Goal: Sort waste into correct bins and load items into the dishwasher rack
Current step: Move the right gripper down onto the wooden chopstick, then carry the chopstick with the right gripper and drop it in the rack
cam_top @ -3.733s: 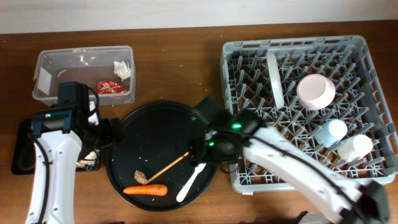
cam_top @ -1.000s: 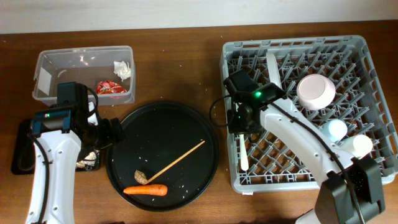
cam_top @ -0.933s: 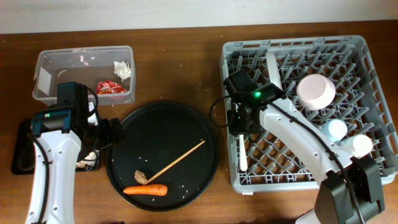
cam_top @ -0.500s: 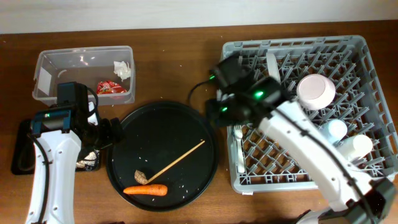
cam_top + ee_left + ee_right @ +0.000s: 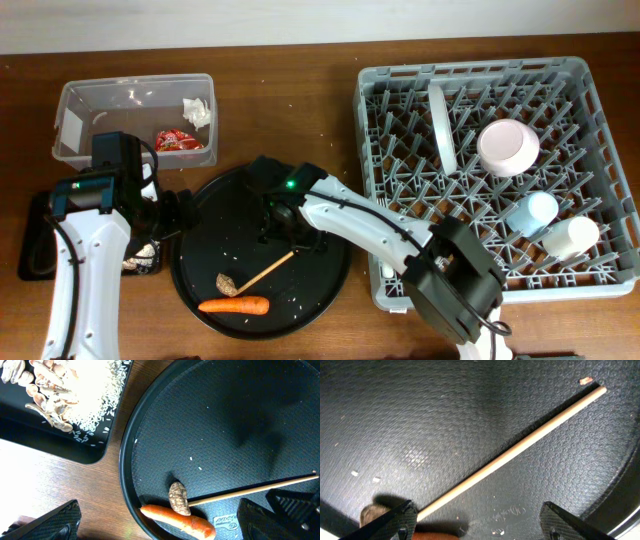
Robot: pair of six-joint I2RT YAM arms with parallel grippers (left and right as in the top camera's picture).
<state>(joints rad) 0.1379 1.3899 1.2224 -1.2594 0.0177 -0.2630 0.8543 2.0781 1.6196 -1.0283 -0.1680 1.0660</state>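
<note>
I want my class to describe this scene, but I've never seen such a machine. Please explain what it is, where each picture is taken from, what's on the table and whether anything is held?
It is a two-armed robot; each arm ends in a two-finger gripper. One picture looks down from above; the others come from cameras on the left and right wrists. A round black tray holds a wooden stick, a carrot and a nut shell. A clear tub holds a red wrapper and a tissue. The grey rack holds a plate, a bowl, a blue cup and a white cup. The left gripper and right gripper are open, holding nothing; the right one hovers over the stick.
</note>
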